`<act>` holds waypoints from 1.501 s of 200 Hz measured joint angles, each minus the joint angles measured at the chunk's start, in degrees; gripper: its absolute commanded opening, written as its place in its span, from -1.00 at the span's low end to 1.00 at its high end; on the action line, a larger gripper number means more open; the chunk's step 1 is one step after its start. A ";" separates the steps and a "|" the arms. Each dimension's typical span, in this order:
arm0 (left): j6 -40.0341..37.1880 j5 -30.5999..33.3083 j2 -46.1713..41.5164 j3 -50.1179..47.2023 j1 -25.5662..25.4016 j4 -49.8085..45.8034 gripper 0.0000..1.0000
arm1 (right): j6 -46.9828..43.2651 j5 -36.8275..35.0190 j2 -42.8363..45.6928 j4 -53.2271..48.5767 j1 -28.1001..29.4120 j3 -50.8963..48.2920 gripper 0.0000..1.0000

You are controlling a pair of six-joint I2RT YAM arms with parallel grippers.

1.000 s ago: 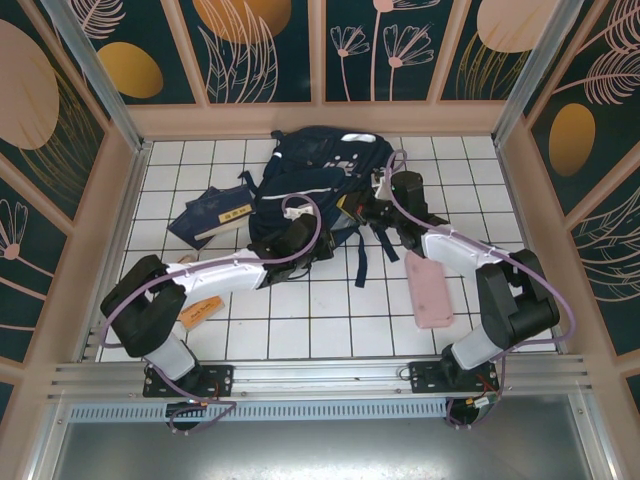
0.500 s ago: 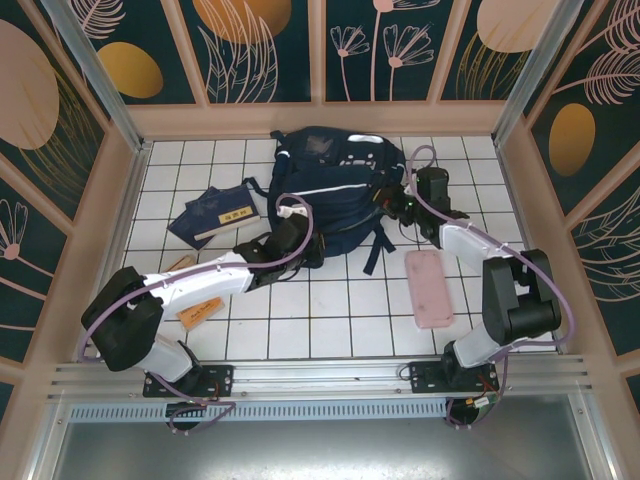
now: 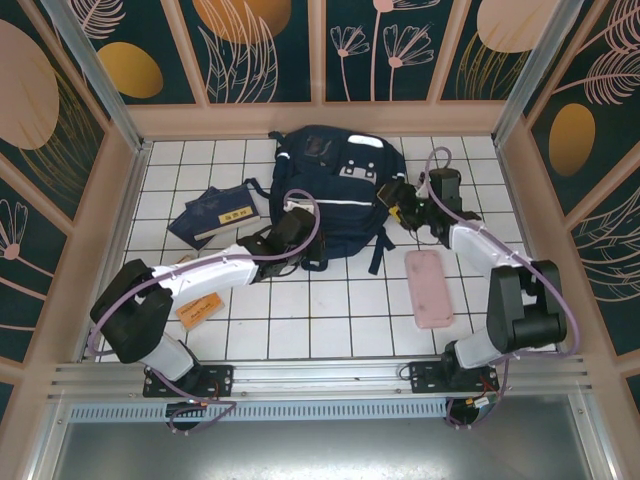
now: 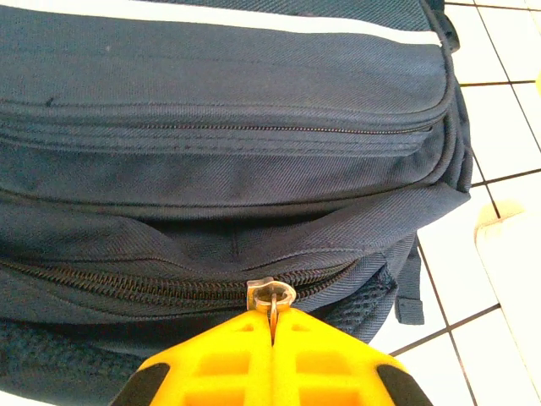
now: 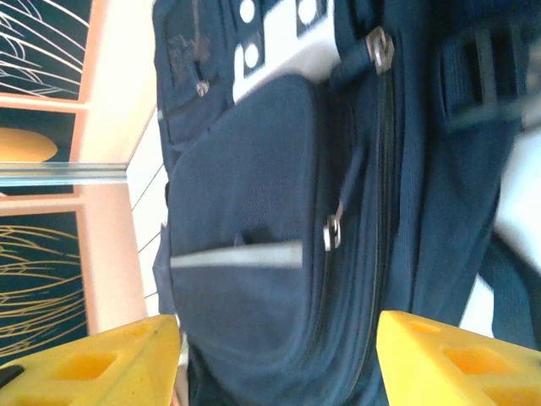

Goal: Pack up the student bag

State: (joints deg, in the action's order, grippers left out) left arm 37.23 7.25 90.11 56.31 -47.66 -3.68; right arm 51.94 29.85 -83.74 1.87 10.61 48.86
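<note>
Soft student bag, zip pinched on its near side
The student bag (image 3: 335,190) lies far-centre on the table (image 3: 330,320). Its limp fabric likely sags, so the zipper pull (image 4: 272,296) is the handhold. Left gripper (image 4: 272,326) is clamped on it, and right gripper (image 5: 277,328) gapes at the bag's right.

Top cam: fixed high, behind the arm bases (image 3: 190,380) at the desk (image 3: 330,320) near edge. Looks down and forward, whole desk in frame. Left wrist cam: very tight over the left fingers (image 4: 220,359), facing the student bag (image 4: 228,85) at its zipper pull (image 4: 270,296). Right wrist cam: rolled sideways, looks past the right fingers (image 5: 101,364), close on the bag's side. All three views share the bag.
</note>
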 measured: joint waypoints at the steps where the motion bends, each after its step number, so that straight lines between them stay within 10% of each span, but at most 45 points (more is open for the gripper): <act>1: -0.04 -0.02 0.04 0.04 0.00 0.00 -1.00 | 0.00 0.00 0.00 0.00 0.00 0.00 0.31; 136: -2.40 -2.32 0.50 0.81 0.00 0.00 -1.00 | 21.94 -5.05 0.07 -3.85 11.06 -4.76 0.11; 162: -2.56 -2.32 0.59 0.81 0.00 0.00 -1.00 | 22.56 -6.08 -0.48 -3.85 11.65 -4.76 -0.18; 223: -2.95 0.13 1.55 2.47 -0.15 -3.21 -1.00 | 19.15 -11.98 -0.81 -5.03 12.24 -3.26 -1.00; 300: -4.52 2.27 3.06 4.46 2.36 -7.04 -1.00 | 4.20 -22.32 0.37 -6.38 6.38 -2.93 -1.00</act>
State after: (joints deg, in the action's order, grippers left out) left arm 32.71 9.52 93.17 60.77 -45.30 -10.72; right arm 56.14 7.53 -83.37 -4.51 16.99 45.93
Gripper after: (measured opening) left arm 0.052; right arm 0.055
